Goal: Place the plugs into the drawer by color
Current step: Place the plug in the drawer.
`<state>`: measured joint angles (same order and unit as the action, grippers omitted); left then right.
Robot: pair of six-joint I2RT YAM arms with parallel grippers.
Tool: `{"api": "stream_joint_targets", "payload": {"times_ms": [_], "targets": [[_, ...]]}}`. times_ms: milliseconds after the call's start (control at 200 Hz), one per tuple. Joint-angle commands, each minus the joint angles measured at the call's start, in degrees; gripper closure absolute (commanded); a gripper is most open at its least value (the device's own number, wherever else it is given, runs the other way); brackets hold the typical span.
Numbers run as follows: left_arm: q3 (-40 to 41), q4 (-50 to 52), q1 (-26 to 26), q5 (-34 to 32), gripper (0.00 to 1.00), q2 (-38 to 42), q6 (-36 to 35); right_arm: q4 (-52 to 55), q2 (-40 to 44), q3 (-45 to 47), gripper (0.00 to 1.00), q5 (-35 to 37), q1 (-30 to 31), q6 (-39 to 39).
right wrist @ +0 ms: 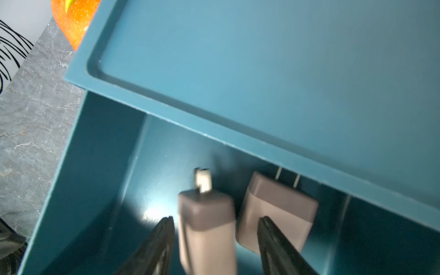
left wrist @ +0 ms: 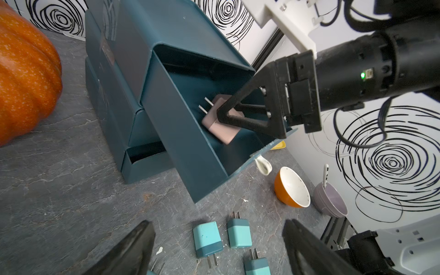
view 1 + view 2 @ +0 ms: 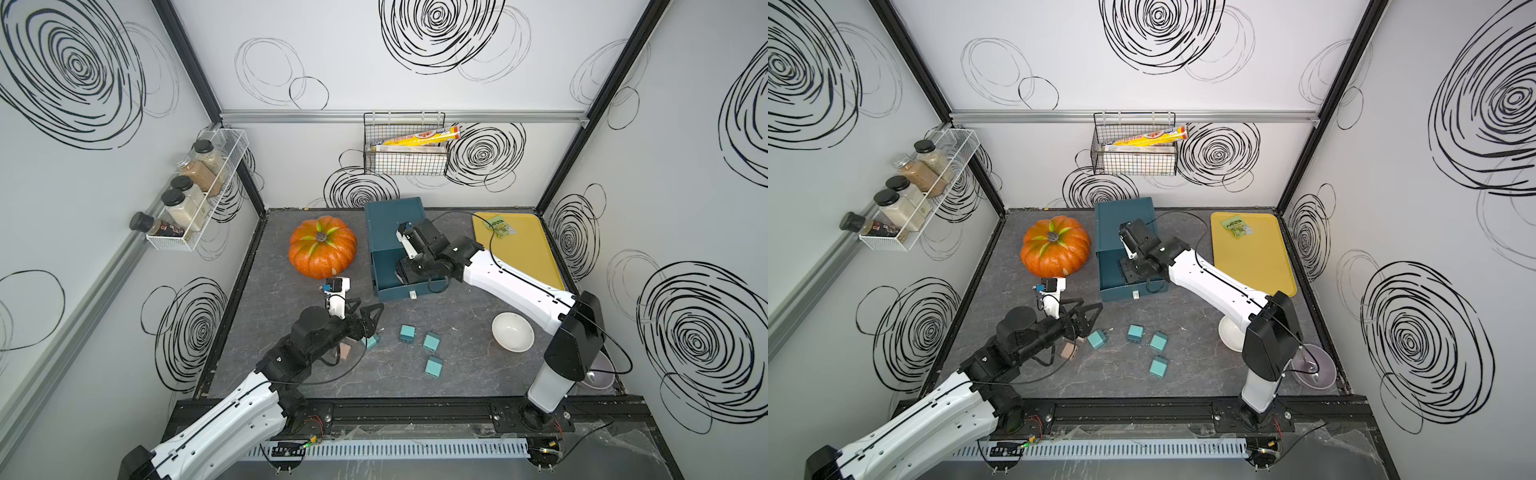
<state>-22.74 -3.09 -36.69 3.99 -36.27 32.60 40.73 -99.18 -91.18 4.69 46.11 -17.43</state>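
Right claw (image 1: 215,219) hangs released in the open drawer (image 1: 100,190) of the dark teal plastic chest (image 3: 395,216), two dusty pink cube plugs (image 1: 204,214) inside. I count four teal plugs (image 3: 432,341) and one pink plug (image 3: 347,352) on the bench (image 3: 457,374) at its six o'clock.

Drawer (image 2: 181,147) smooth plastic, slight sheen; table (image 2: 59,190) matt, marbled; pumpkin (image 2: 23,83) glossy.

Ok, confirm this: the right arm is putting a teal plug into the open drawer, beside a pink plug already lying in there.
Wrong on the color: the plug between the right arm's fingers is pink, not teal. The right wrist view shows it in the open drawer, beside a pink plug already lying there.
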Motion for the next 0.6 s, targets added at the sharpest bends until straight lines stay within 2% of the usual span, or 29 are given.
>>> {"api": "stream_joint_targets", "payload": {"times_ms": [0, 150, 230, 375, 496, 596], "targets": [[-0.5, -2.1, 0.0, -0.1, 0.09, 0.4, -0.2, 1.8, 1.2, -1.5, 0.36, 0.3, 0.2, 0.5], [-2.1, 2.5, -0.1, -4.2, 0.09, 0.8, -0.1, 0.5, 5.0, -2.2, 0.35, -0.6, 0.2, 1.2], [-5.9, 11.4, 0.0, -7.2, 0.01, 0.0, 3.0, -2.4, 10.0, 0.4, 0.35, -2.4, 0.2, 2.3], [-6.9, 24.8, -0.7, -9.2, 0.01, 1.5, 11.8, -13.7, 25.7, 17.5, 0.35, -2.5, 0.2, 3.5], [-7.4, 31.9, -6.4, -16.7, 0.01, 3.4, 18.9, -28.1, 40.0, 34.3, 0.32, -7.9, 0.2, 5.5], [-6.6, 35.3, -8.3, -17.1, 0.01, 3.9, 23.0, -31.7, 45.2, 40.3, 0.31, -12.5, 0.2, 5.8]]}}
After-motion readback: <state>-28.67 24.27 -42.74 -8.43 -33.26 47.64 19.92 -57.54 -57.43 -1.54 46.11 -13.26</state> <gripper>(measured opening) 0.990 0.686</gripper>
